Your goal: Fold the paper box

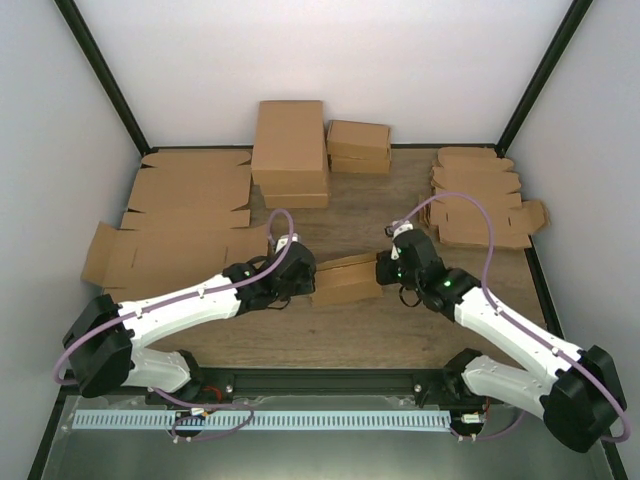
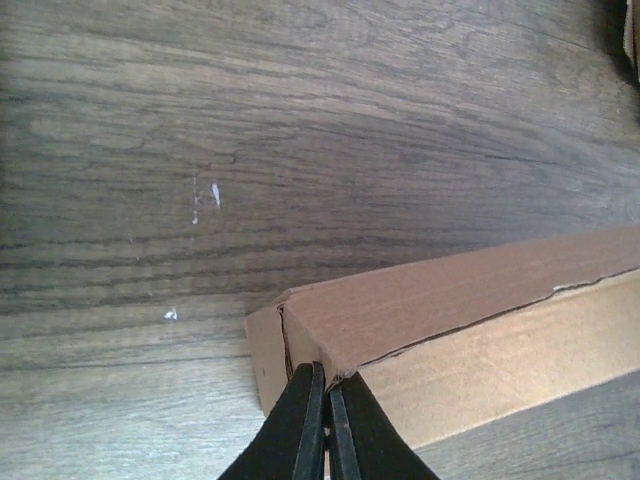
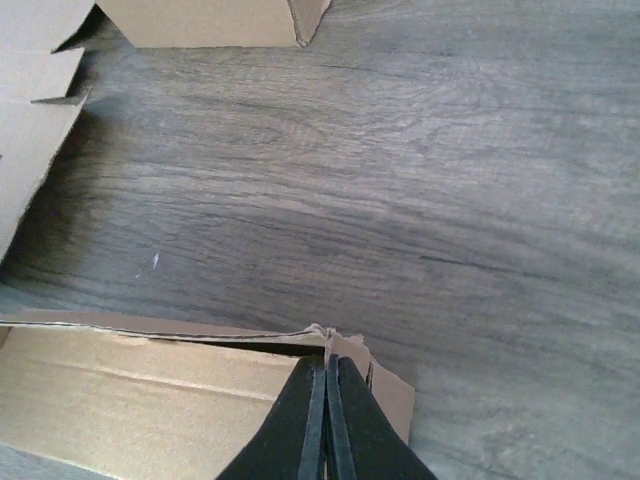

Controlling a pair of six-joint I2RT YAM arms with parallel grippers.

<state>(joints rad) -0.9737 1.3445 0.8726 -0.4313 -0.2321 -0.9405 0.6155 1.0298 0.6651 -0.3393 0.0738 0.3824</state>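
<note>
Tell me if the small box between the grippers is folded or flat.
Folded: the box has walls and a lid. A thin gap shows along the lid edge. The left gripper and right gripper pinch its ends.

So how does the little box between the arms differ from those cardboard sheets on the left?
The paper box is small and folded; the cardboard sheets are much larger and lie flat. The left gripper and right gripper pinch the box; nothing grips the sheets. Both are brown cardboard.
</note>
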